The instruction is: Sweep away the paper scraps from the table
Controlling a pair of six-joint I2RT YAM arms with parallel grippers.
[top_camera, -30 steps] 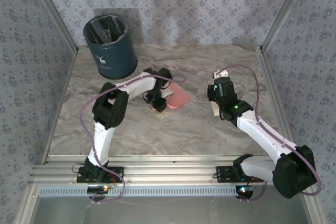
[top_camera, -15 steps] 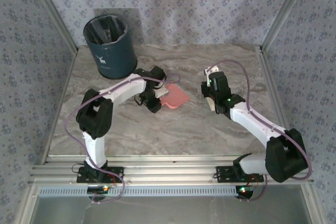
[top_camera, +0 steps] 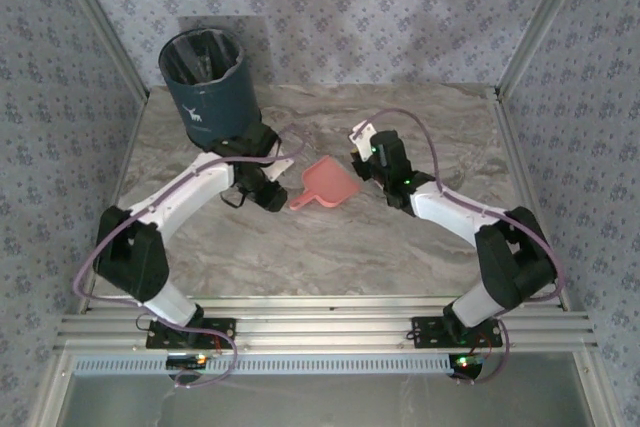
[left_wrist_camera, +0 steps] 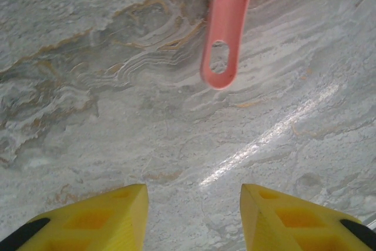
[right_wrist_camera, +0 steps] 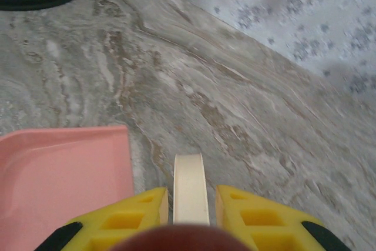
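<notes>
Sweeping looks about finished: the pink dustpan (top_camera: 328, 183) sits on the worktop (top_camera: 330, 247) with its floor looking empty, so the paper scraps are probably in the bin (top_camera: 210, 92). The left hand (left_wrist_camera: 194, 204) hangs spread and empty, just short of the handle (left_wrist_camera: 222, 27). The right hand (right_wrist_camera: 191, 195) pinches a cream strip (right_wrist_camera: 189, 174). The next move is likely setting that tool down.

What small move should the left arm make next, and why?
Probably draw the left gripper back toward its base: its jaws stand open, and the pink dustpan lies flat on the table, its handle clear of the fingers.
</notes>
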